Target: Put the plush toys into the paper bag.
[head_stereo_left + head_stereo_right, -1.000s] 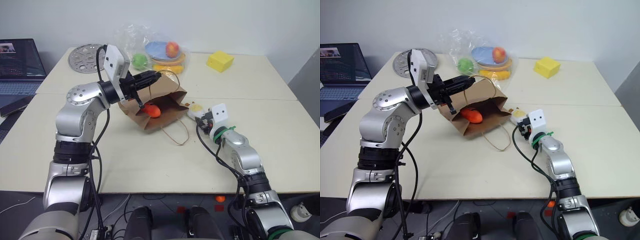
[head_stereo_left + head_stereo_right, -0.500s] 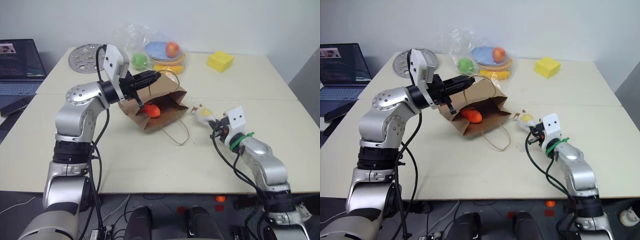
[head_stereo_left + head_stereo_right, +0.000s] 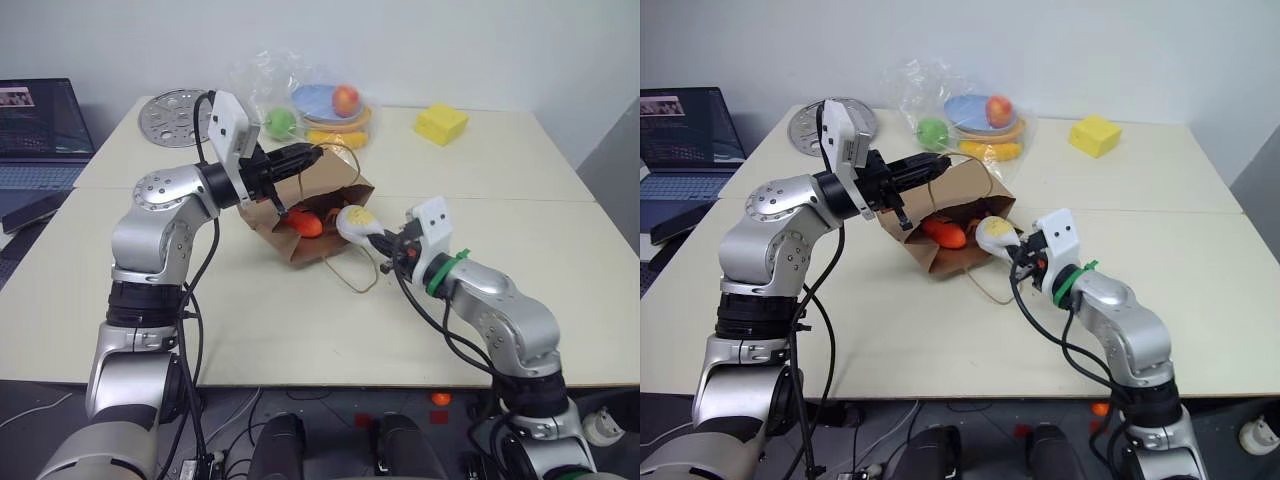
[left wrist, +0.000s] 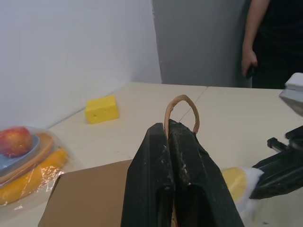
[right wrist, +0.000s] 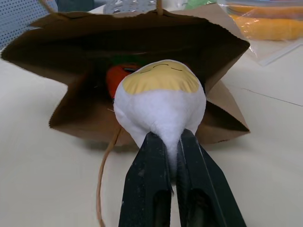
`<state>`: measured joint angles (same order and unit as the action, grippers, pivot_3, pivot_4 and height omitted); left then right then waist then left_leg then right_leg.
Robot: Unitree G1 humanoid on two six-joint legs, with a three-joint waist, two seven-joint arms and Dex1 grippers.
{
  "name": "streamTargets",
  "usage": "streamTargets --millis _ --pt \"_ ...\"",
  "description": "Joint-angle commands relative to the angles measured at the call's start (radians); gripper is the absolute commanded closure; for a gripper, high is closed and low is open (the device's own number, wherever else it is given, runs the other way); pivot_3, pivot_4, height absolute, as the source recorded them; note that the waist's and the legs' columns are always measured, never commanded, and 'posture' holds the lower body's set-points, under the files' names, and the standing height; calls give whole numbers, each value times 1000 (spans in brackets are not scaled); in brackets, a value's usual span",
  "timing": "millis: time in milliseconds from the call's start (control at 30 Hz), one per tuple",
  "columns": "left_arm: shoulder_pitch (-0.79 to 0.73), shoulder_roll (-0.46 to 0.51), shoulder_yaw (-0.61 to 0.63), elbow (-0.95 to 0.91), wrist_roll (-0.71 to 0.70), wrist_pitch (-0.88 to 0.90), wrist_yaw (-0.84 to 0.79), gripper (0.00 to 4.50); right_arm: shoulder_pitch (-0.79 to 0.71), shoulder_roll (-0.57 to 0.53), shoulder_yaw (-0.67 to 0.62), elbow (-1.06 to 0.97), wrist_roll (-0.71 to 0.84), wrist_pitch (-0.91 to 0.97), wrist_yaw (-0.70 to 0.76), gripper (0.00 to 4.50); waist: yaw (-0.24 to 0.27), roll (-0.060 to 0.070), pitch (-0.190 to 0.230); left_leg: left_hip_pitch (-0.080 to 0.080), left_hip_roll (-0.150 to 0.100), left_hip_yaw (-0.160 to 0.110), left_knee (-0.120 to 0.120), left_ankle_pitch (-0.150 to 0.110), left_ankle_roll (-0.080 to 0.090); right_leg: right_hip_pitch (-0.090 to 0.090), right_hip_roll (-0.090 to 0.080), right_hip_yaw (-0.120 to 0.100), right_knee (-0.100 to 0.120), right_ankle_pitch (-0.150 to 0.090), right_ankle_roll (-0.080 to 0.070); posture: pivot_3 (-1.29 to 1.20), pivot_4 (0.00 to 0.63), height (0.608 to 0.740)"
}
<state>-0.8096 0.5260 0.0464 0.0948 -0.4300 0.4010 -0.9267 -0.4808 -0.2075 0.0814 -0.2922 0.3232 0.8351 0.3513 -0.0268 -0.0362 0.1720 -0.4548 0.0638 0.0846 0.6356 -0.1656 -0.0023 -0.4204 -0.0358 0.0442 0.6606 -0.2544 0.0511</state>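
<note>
Light and squashy, the egg plush [image 5: 160,94] hangs pinched by its white end in the right gripper [image 5: 171,156], just at 4 o'clock of the paper bag's [image 3: 340,195] mouth, whose handle the left gripper [image 4: 171,142] clamps, carrot plush [image 3: 306,222] inside.

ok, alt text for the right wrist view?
The right pincer is shut on the white-and-yellow egg plush, in front of the brown paper bag's open mouth. The orange carrot plush lies inside.
</note>
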Motion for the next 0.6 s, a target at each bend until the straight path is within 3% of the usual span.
streamTargets --millis 33,333,600 --pt "-18 7 9 -35 -8 -11 -7 4500 -101 53 12 141 -39 -84 -28 4466 -2 0 0 0 0 0 0 0 0 0 0 0 0 0 1 0 150 740" --pt "-7 15 14 -64 -25 9 -24 4500 -330 171 -6 613 -113 -365 -40 4466 -6 0 0 0 1 0 -2 0 0 -1 1 -1 1 1 1 0 150 740" --pt "-1 19 16 -74 -27 15 -20 4500 -441 202 -11 962 -171 -578 -27 4466 -5 0 0 0 0 -1 -5 0 0 -1 1 -1 0 1 1 0 150 740"
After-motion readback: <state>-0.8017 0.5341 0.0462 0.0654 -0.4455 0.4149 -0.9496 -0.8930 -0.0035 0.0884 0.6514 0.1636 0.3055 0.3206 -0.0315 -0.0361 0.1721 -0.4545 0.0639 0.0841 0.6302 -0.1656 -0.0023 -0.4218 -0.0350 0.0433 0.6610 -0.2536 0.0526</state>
